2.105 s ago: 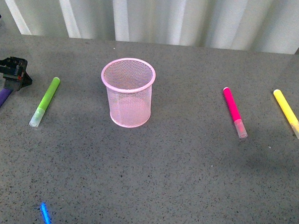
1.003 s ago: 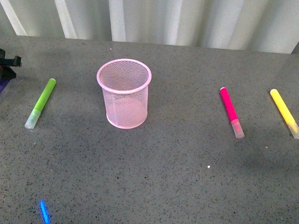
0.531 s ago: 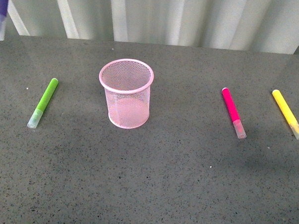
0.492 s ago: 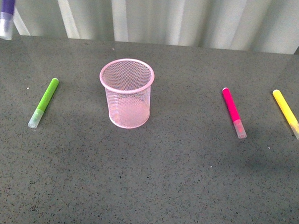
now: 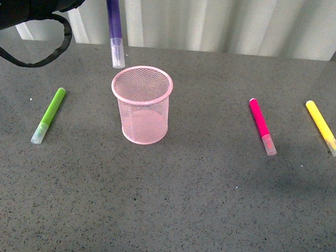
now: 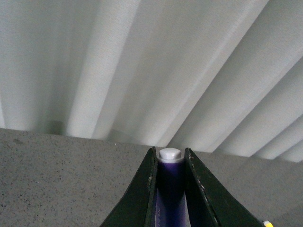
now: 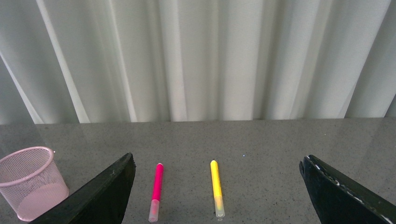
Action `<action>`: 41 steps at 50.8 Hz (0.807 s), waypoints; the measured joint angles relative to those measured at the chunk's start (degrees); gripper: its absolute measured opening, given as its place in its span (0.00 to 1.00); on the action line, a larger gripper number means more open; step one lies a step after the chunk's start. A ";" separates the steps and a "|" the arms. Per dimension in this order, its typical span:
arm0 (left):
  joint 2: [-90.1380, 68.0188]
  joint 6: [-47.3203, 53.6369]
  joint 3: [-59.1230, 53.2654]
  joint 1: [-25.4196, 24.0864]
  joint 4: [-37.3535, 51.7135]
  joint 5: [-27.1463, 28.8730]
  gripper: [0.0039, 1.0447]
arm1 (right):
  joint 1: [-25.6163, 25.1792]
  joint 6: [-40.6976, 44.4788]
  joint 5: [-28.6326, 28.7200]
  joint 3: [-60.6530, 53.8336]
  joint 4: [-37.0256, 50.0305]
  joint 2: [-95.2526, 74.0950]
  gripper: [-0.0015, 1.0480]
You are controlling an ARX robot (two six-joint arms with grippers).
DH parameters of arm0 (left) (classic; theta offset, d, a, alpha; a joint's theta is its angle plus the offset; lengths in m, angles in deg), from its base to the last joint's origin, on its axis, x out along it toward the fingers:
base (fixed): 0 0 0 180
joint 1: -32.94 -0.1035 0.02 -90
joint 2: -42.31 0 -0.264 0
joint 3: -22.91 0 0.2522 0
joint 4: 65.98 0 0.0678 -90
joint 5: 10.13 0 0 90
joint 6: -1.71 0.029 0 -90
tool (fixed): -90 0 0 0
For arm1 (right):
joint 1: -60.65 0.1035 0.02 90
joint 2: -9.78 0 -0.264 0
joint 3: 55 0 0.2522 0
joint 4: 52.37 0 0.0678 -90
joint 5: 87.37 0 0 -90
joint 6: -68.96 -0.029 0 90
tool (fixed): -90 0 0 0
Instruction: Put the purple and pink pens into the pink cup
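Note:
The pink cup stands upright left of the table's middle, and it shows again in the right wrist view. My left gripper is shut on the purple pen, which hangs nearly vertical, clear cap down. The cap's tip is just above and behind the cup's left rim. In the left wrist view the purple pen sits between the black fingers with its white end showing. The pink pen lies flat to the right of the cup, also seen as the pink pen. My right gripper is open, with nothing between its fingers.
A lime-green marker lies left of the cup. A yellow marker lies at the far right, beside the pink pen. Pleated white curtain closes off the table's back edge. The left arm and its cable fill the upper left corner.
The left arm has carried the purple pen from the far left rightward and a little down, to just above the cup's left rim. The cup and other pens have not moved.

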 joint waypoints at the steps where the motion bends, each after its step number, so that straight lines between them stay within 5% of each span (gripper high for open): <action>1: -0.39 0.00 0.02 0.17 0.68 0.76 0.12 | 0.00 0.00 0.02 0.00 0.00 0.00 0.93; 41: -11.08 -2.43 3.63 2.67 5.66 4.74 0.12 | 0.00 0.00 0.00 0.00 0.00 0.00 0.93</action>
